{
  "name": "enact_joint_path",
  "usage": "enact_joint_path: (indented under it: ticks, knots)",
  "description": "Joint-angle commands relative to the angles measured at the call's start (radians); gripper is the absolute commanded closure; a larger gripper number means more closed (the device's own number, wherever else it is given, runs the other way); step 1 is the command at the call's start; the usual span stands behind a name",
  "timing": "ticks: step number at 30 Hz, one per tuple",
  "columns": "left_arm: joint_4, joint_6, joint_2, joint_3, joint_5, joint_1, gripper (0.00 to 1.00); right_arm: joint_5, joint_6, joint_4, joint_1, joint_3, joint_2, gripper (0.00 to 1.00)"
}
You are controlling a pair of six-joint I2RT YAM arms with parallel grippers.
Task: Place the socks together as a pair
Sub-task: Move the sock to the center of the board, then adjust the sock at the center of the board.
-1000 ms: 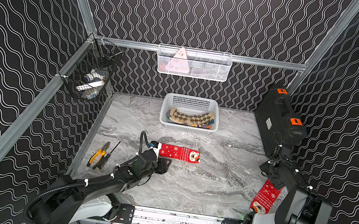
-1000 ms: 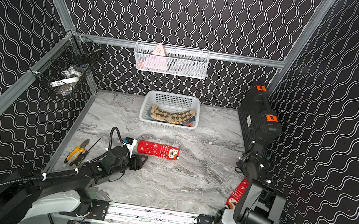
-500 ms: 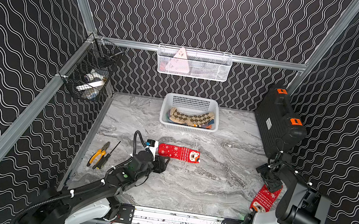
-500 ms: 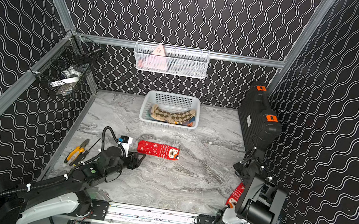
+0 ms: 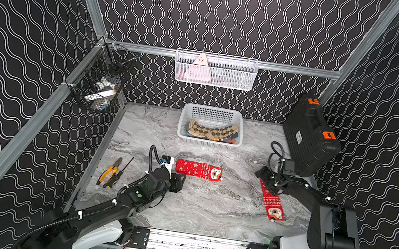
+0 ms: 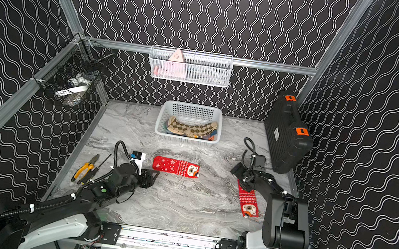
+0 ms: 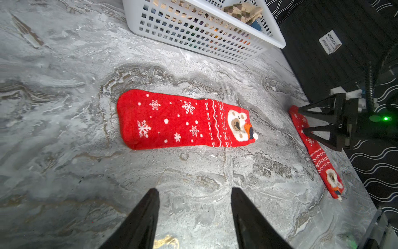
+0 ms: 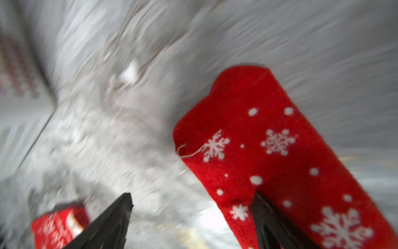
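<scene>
One red Christmas sock (image 5: 198, 170) (image 6: 176, 167) (image 7: 183, 120) lies flat mid-table, bear face to the right. Its match (image 5: 271, 201) (image 6: 247, 199) (image 7: 316, 153) (image 8: 280, 151) lies right of the middle, face toward the front. My left gripper (image 5: 180, 180) (image 6: 153, 176) (image 7: 193, 189) is open and empty, just front-left of the middle sock's plain end. My right gripper (image 5: 261, 176) (image 6: 235, 171) (image 7: 300, 120) (image 8: 192, 194) is open low over the right sock's plain far end. One finger is over the fabric, the other over bare table. Other socks (image 5: 213, 132) lie in the basket, a tan argyle one on top.
The white basket (image 5: 183, 128) stands at the back centre. A black case (image 5: 308, 135) leans on the right wall behind my right arm. Pliers (image 5: 108, 172) and a screwdriver (image 5: 120, 172) lie at the left edge. Two wire baskets (image 5: 215, 70) (image 5: 100, 90) hang on the walls.
My right gripper has swung left and away from the wall, dragging the right sock along. My left arm shifted slightly; its gripper stays by the middle sock.
</scene>
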State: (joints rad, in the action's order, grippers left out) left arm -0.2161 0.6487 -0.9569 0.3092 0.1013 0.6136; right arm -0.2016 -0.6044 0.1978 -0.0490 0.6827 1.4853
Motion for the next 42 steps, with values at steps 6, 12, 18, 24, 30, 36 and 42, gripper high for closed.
enact_joint_path:
  ticks: [6,12,18,24,30,36,42]
  knots:
    - [0.021,-0.026,-0.004,0.019,0.049,-0.001,0.42,-0.058,-0.194,0.092,-0.299,-0.057,-0.033,0.11]
    - [0.039,-0.038,-0.019,0.036,0.061,-0.003,0.42,-0.017,-0.309,0.032,-0.587,-0.060,-0.014,0.11]
    - [0.048,-0.049,-0.080,0.069,0.031,-0.005,0.41,-0.006,-0.357,-0.001,-0.791,0.015,0.046,0.13]
    - [0.050,-0.052,-0.145,0.092,0.007,-0.004,0.41,-0.029,-0.350,-0.049,-0.941,0.145,0.202,0.16]
    - [0.048,-0.058,-0.239,0.114,-0.032,-0.003,0.41,0.056,-0.283,0.065,-0.966,0.213,0.142,0.17]
    - [-0.025,-0.078,-0.390,0.168,-0.092,-0.003,0.40,0.214,-0.191,0.270,-0.908,0.246,-0.040,0.15]
    - [-0.097,-0.066,-0.603,0.267,-0.211,0.025,0.39,0.233,-0.146,0.373,-0.798,0.180,-0.248,0.15]
